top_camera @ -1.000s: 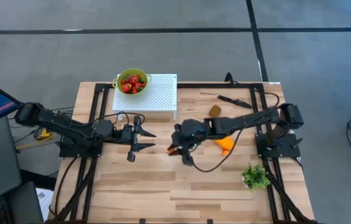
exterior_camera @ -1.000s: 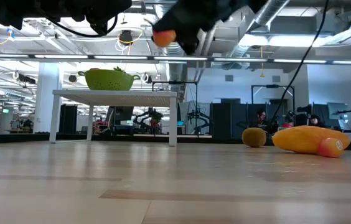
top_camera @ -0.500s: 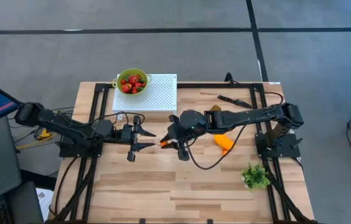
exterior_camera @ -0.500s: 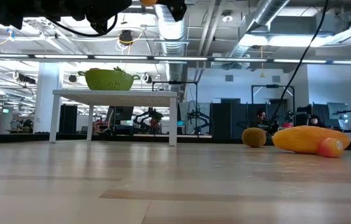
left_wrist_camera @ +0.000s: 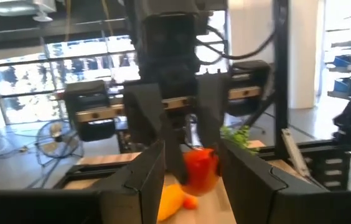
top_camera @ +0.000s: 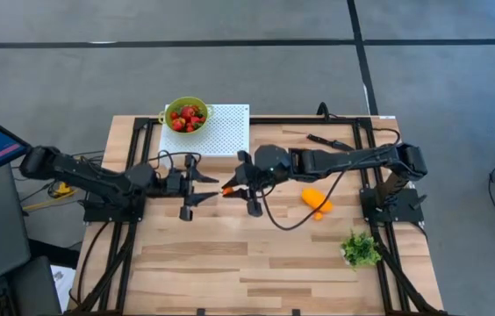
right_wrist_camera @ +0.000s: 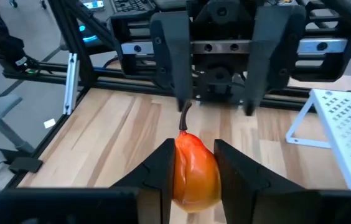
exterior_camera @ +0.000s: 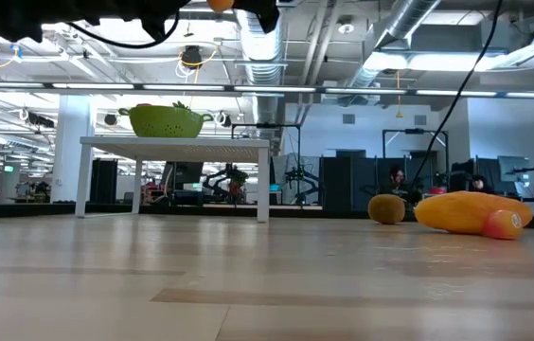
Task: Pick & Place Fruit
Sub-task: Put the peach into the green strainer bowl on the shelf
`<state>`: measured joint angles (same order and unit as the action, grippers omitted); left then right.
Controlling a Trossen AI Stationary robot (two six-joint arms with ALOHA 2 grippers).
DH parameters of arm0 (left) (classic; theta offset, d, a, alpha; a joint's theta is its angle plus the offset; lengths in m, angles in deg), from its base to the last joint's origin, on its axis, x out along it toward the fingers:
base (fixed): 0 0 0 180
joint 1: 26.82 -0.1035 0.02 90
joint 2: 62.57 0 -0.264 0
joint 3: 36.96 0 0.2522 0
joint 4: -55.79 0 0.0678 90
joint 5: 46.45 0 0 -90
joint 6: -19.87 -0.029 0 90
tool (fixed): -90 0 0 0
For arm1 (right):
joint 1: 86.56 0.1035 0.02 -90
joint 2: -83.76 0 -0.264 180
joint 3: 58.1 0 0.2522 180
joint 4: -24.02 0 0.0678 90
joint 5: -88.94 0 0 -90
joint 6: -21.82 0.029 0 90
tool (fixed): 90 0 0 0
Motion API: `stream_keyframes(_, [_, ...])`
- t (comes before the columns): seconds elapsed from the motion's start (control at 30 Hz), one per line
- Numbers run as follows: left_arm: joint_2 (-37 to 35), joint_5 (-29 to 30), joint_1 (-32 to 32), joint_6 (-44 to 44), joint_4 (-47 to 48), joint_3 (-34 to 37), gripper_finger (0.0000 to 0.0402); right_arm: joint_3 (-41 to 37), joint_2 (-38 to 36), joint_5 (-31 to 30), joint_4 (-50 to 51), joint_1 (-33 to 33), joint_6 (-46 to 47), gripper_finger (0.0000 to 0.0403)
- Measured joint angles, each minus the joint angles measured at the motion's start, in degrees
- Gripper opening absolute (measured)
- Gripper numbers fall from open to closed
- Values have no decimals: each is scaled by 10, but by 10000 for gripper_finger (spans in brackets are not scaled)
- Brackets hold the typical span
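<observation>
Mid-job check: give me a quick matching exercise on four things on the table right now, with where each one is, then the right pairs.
Things:
1. orange-red fruit
2. green bowl
3. leafy bunch
4. black knife

Places:
A. near the table's front right corner
B. clamped in the right gripper, facing the open left gripper
C. on the white perforated stand, holding red berries
D. at the table's back edge, right side

Pairs: 1-B, 2-C, 3-A, 4-D
</observation>
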<state>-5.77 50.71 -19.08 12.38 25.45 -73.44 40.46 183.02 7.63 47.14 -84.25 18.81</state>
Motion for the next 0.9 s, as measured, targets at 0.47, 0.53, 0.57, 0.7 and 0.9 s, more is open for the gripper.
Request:
stream_keyframes(0.47, [78,-40,-30,-3,-96,-1,144,0,0,0,-4,-17,-6,88])
stream_keyframes(0.53, [89,-40,-30,-12,-112,-1,144,0,0,0,-1,-17,-6,88])
stream_keyframes(0.57, [91,-41,-30,-14,-116,-1,144,0,0,0,-1,-17,-6,88])
stream_keyframes(0.7, [94,-41,-30,-14,-123,-1,139,0,0,0,1,-17,-6,88])
stream_keyframes(0.9, [94,-41,-29,-13,-127,-1,88,0,0,0,1,-17,-6,88])
